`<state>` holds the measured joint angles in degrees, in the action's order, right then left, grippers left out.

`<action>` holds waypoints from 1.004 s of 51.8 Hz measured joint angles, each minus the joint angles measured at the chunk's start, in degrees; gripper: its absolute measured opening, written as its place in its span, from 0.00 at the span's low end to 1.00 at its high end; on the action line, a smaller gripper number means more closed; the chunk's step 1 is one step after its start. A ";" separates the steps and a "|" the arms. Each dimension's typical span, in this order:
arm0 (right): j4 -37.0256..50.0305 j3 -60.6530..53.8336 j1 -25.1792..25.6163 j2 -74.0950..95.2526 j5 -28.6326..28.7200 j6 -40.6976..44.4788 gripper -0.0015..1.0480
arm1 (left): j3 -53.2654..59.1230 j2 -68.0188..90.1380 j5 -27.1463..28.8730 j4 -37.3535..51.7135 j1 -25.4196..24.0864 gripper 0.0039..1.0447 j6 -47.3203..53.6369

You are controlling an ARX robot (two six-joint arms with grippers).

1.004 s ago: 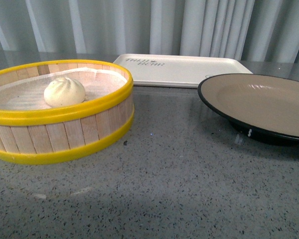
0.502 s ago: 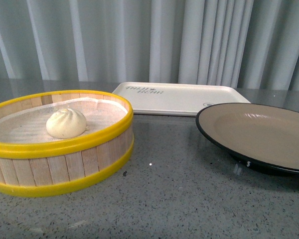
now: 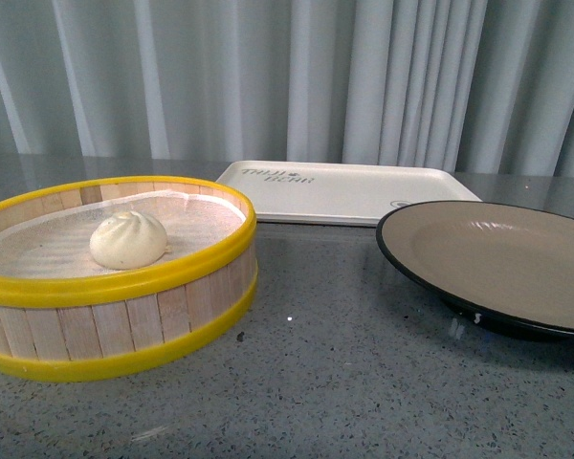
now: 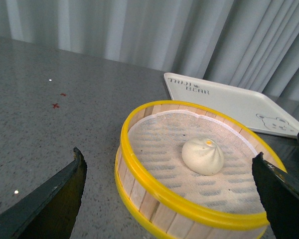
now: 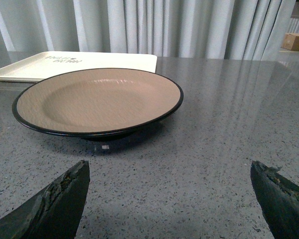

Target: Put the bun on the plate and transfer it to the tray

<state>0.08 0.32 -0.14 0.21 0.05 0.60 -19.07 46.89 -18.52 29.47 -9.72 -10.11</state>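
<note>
The white pleated bun (image 3: 128, 240) lies on a cloth liner inside a yellow-rimmed wooden steamer basket (image 3: 124, 330) at the left; it also shows in the left wrist view (image 4: 203, 156). The black-rimmed beige plate (image 3: 497, 251) stands empty at the right and shows in the right wrist view (image 5: 97, 99). The cream tray (image 3: 349, 189) lies behind both. My left gripper (image 4: 169, 169) is open, above the basket's near rim, short of the bun. My right gripper (image 5: 169, 169) is open and empty over bare table in front of the plate. Neither arm shows in the front view.
The table is grey speckled stone (image 3: 344, 382). Grey curtains (image 3: 287, 76) hang behind it. Small red marks (image 4: 56, 105) lie on the table beyond the basket in the left wrist view. A cardboard box (image 5: 296, 41) stands far off in the right wrist view.
The front view has tilted upward: the basket, plate and tray sit lower in the picture and more curtain shows. The objects themselves have not moved.
</note>
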 joint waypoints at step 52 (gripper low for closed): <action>0.00 0.00 0.02 0.00 0.00 0.00 0.92 | -28.02 33.44 2.73 -17.84 16.31 0.94 21.55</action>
<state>0.08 0.32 -0.12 0.21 0.05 0.60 -47.09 80.34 -15.79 11.64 6.59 11.44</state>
